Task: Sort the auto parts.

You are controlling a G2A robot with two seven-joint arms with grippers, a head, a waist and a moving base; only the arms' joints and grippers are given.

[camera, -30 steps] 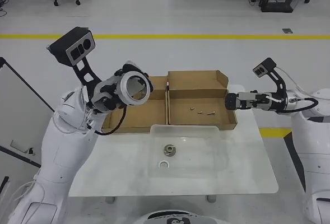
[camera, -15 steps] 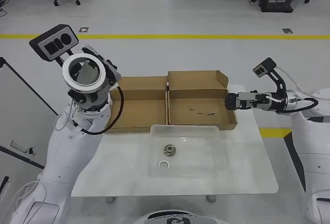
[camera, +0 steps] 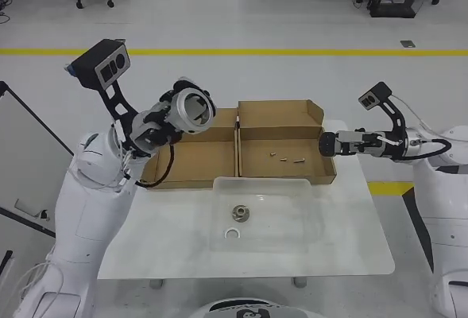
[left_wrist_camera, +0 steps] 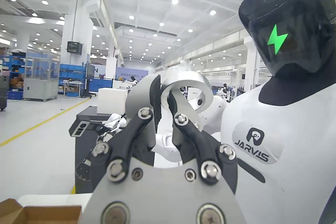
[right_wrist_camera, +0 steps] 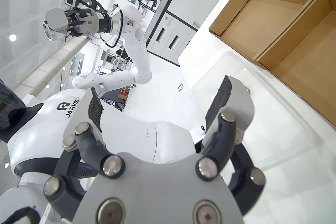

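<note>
My left gripper [left_wrist_camera: 164, 101] is shut on the wall of a wide silver metal ring [left_wrist_camera: 183, 88], one finger inside it and one outside. From above, the ring [camera: 192, 110] hangs in the air over the far left corner of the left cardboard box [camera: 194, 155]. My right gripper [camera: 325, 144] stands open and empty at the right wall of the right cardboard box [camera: 257, 151], which holds a few small bolts [camera: 285, 157]. A dark gear-like part [camera: 239, 211] and a white ring [camera: 232, 233] lie in the clear tray [camera: 297, 230].
The two boxes stand side by side at the far edge of the white table [camera: 353, 246], with the clear tray in front of them. A grey cabinet [camera: 11, 151] stands off the table's left side. The right wrist view shows the left arm's ring [right_wrist_camera: 53, 22] held high.
The left arm swung the ring up and out to the left, then brought it back over the left box's far corner. The right arm has kept still.
</note>
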